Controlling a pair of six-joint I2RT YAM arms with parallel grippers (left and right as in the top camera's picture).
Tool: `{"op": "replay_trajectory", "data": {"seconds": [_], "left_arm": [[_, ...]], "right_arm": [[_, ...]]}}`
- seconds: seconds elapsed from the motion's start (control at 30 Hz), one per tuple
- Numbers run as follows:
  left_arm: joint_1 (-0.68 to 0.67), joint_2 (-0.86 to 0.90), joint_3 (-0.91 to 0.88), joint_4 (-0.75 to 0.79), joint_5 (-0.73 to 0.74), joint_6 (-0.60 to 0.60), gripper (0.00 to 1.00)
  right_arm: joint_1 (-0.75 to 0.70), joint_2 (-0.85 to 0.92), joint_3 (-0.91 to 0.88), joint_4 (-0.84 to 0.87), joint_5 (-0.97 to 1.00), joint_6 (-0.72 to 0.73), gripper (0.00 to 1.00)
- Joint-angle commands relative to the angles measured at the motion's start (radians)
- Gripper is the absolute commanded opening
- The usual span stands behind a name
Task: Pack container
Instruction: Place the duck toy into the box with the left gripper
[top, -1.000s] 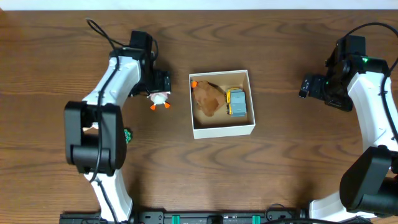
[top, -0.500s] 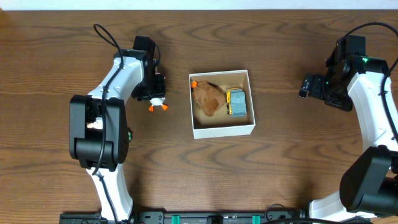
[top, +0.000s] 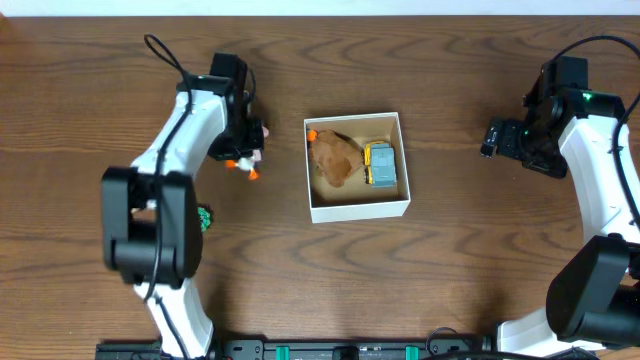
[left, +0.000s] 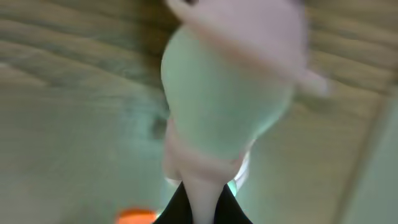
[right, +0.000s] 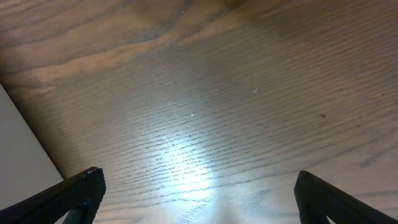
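Note:
The container (top: 360, 210) is a square white box in the middle of the table. Inside it lie a brown plush toy (top: 335, 158) and a yellow and grey toy vehicle (top: 380, 164). Just left of the box, my left gripper (top: 244, 150) is shut on a small white duck toy (top: 249, 156) with orange feet. The left wrist view shows the blurred white toy (left: 230, 93) pinched at its narrow end between the black fingers (left: 177, 210). My right gripper (top: 490, 140) stays far right of the box, open (right: 199, 190) over bare wood.
A small green object (top: 205, 216) lies beside the left arm, near the table's front left. A pale flat edge (right: 18, 149) shows at the left of the right wrist view. Dark wood surrounds the box on all sides.
My left gripper has gone from open to shut on the duck toy, which shifted slightly left and toward the arm. The right arm has not moved.

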Motion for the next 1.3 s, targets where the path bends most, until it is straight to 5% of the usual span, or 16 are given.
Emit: {"op": "replay_trajectory", "data": {"seconds": [0.0, 0.27, 0.73, 0.77, 0.83, 0.9, 1.1, 1.27], "left_arm": [[-0.051, -0.177, 0.013, -0.021, -0.009, 0.107, 0.06], [-0.275, -0.394, 0.013, -0.035, -0.009, 0.351, 0.06], [-0.497, -0.243, -0.021, -0.043, -0.008, 0.371, 0.06], [-0.500, -0.233, -0.020, -0.046, -0.008, 0.371, 0.12], [-0.507, -0.228, -0.020, -0.050, -0.008, 0.371, 0.47], [-0.512, -0.235, -0.020, -0.048, -0.008, 0.371, 0.95], [-0.511, -0.268, -0.020, -0.053, -0.011, 0.370, 0.98], [-0.496, -0.355, -0.020, -0.073, -0.210, 0.225, 0.98]], "right_arm": [[-0.003, 0.002, -0.005, 0.002, -0.007, -0.004, 0.99], [-0.003, 0.002, -0.005, 0.014, -0.007, -0.004, 0.99], [-0.003, 0.002, -0.005, 0.015, -0.007, -0.004, 0.99], [-0.003, 0.002, -0.005, 0.015, -0.007, -0.004, 0.99], [-0.003, 0.002, -0.005, 0.016, -0.007, -0.005, 0.99], [-0.003, 0.002, -0.005, 0.016, -0.007, -0.004, 0.99], [-0.003, 0.002, -0.005, 0.016, -0.006, -0.007, 0.99], [-0.003, 0.002, -0.005, 0.016, -0.006, -0.011, 0.99]]}}
